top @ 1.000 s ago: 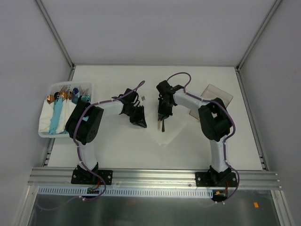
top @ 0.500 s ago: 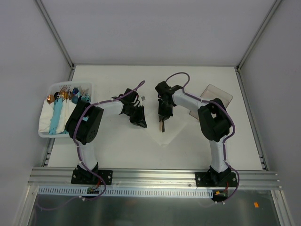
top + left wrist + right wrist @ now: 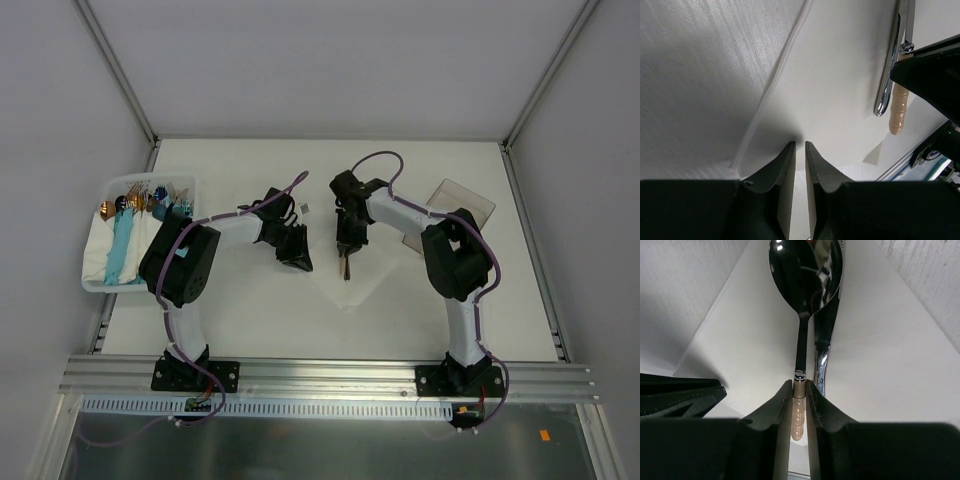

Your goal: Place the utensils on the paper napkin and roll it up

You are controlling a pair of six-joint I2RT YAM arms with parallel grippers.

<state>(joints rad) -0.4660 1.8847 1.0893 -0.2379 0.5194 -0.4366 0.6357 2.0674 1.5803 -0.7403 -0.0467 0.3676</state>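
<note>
Right wrist cam: right claw (image 3: 799,386) clamped on spoon (image 3: 802,275) handle, utensils (image 3: 823,352) on paper napkin (image 3: 875,375) mid-surface (image 3: 250,320); left wrist cam: left claw (image 3: 800,146) nearly closed at napkin, nothing visibly gripped; top view resolves neither.

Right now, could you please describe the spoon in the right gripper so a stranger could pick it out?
At the table's centre lies the white paper napkin, the right gripper low over it. Of the two utensils side by side there, the spoon is the one that gripper pinches: ribbed beige handle, unlike its all-silver neighbour.
</note>
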